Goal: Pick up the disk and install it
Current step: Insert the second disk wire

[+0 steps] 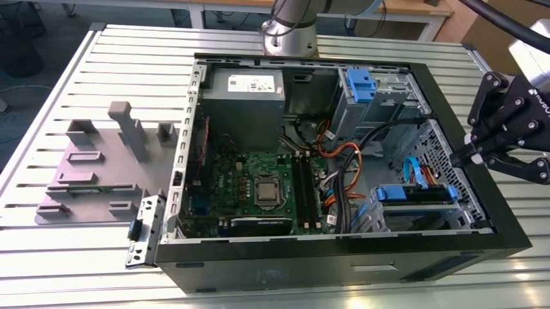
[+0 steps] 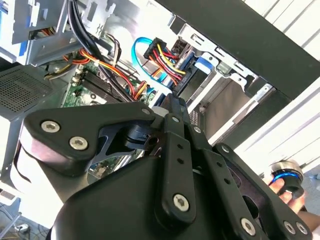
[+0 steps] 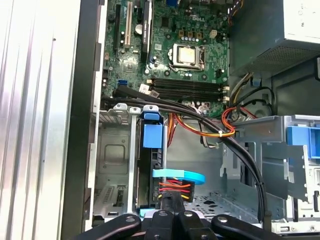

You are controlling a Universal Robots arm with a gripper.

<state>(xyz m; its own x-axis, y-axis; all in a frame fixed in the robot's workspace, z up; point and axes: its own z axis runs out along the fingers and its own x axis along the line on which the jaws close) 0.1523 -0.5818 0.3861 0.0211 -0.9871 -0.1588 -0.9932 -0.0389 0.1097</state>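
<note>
Claw (image 1: pixel 460 156) first: it hangs at the exterior view's right, just outside the computer case's (image 1: pixel 481 222) side wall, its black fingers drawn tight together with nothing between them. In the second wrist view the same black linkage (image 2: pixel 172 165) narrows to a pinched tip, empty.

Just beside it, inside the case, the disk (image 1: pixel 415 195) sits in the lower drive cage with its blue bracket showing and cables plugged into it. The first wrist view shows it edge-on (image 3: pixel 151 150) in the bay, with a light blue data cable (image 3: pixel 178 175) and a red-and-yellow power lead (image 3: pixel 175 186) running to its connector.

Further in lie the green motherboard (image 1: pixel 257 187) with its silver-topped processor, and a bundle of orange and black wires (image 1: pixel 339 161). At the far end stand the grey power supply (image 1: pixel 245 96) and an upper cage with a blue latch (image 1: pixel 361 84).

The case rests on a slatted metal tabletop (image 1: pixel 69 77); right beside it, toward the exterior view's left, sits a grey fixture block (image 1: pixel 99 167).
</note>
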